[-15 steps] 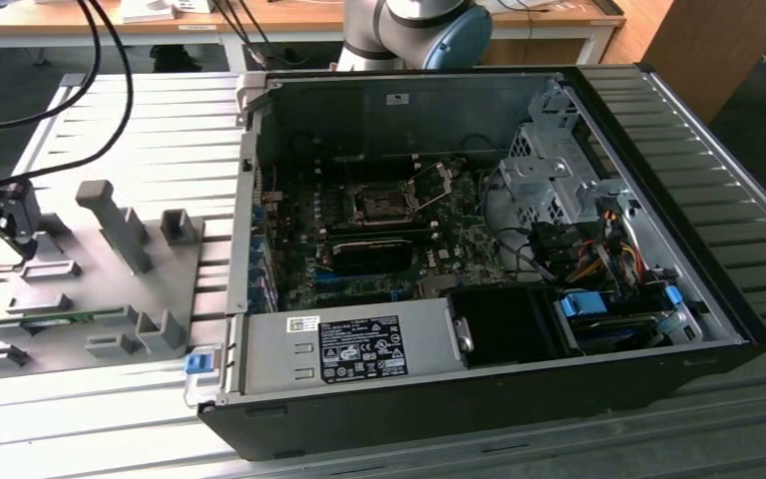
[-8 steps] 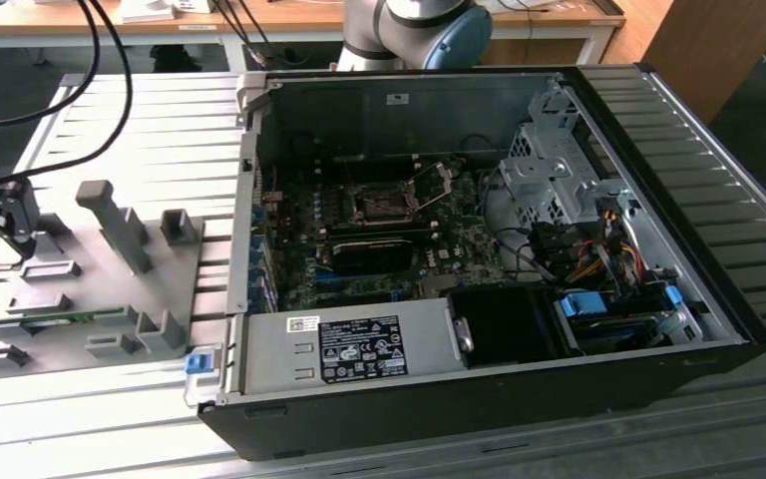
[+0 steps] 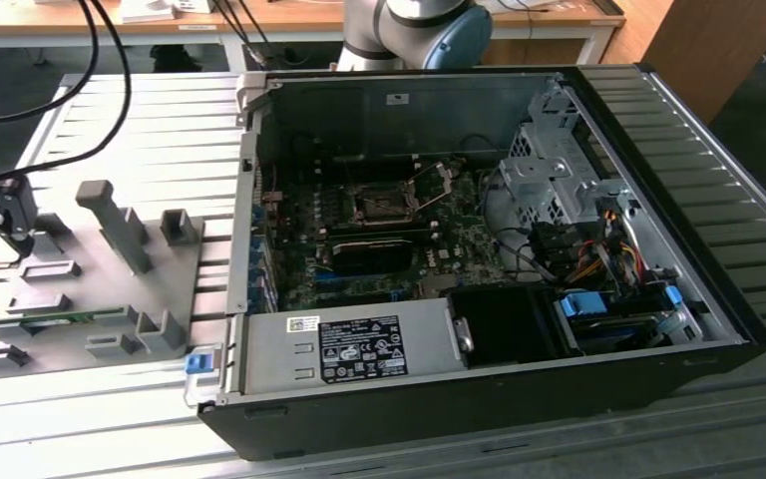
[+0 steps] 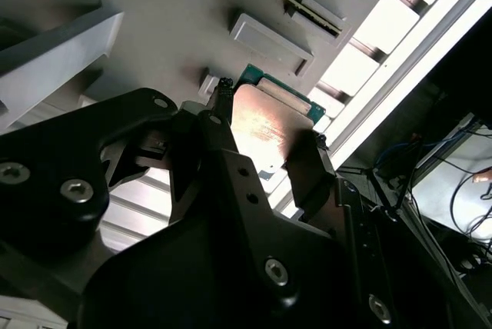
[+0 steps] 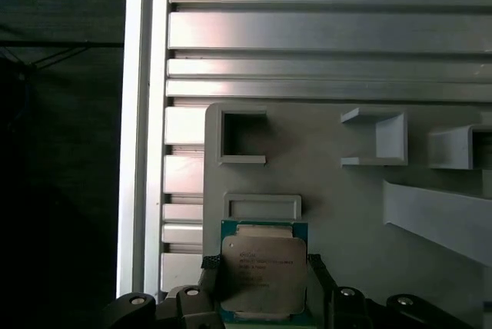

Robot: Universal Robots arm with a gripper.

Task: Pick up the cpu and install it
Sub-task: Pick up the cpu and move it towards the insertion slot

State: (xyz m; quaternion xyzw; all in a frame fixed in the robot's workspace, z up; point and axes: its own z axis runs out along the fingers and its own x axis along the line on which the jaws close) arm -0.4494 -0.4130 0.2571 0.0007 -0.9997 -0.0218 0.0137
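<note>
One pincer [image 4: 270,114] clamps the cpu [image 5: 263,271] by opposite edges near the grey tray [image 5: 338,191] rim; probably light, stiff, fragile; edges look safest.

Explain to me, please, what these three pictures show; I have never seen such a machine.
It is a robot arm with a gripper at its end. The exterior view comes from a camera off the arm: an open computer case stands on a slatted metal table, and a grey tray with holders lies at that view's left. Both wrist views come from cameras riding on the arm. They show the gripper closed on two opposite sides of the cpu, a small square chip, over the tray.
</note>
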